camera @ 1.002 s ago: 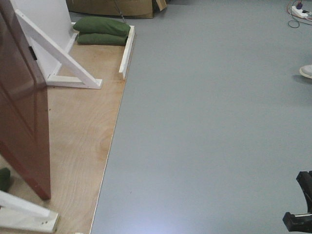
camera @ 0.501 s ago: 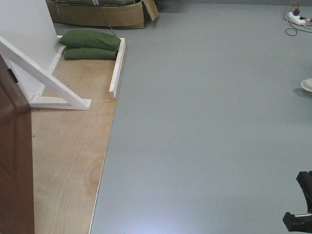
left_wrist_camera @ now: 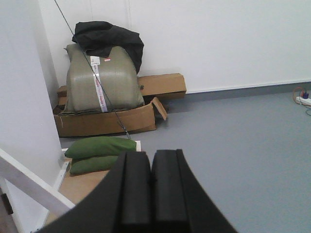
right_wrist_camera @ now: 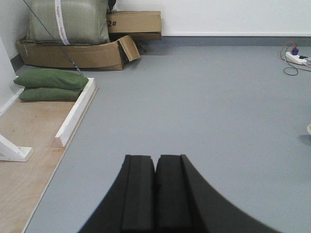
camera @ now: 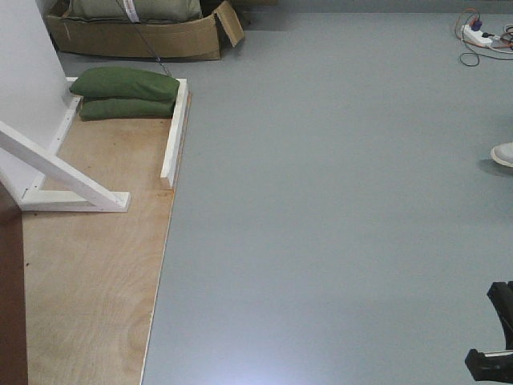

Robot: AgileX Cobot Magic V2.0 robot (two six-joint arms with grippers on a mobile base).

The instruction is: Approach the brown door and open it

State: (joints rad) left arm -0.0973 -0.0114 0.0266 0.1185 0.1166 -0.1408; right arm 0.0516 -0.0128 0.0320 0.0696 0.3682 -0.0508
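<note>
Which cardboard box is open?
The front box, holding the strapped olive sack, flap splayed out; the box marked 2# behind it is shut.

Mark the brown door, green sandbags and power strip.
brown door (camera: pixel 10 305), front view, visible strip of its face.
green sandbags (camera: pixel 124 83), front view, middle of top bag.
power strip (right_wrist_camera: pixel 297 57), right wrist view, its white body.

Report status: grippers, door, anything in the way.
Left gripper shut, empty. Right gripper shut, empty. Brown door barely in view at front camera's left edge, untouched. White brace and green sandbags on the plywood nearby.
</note>
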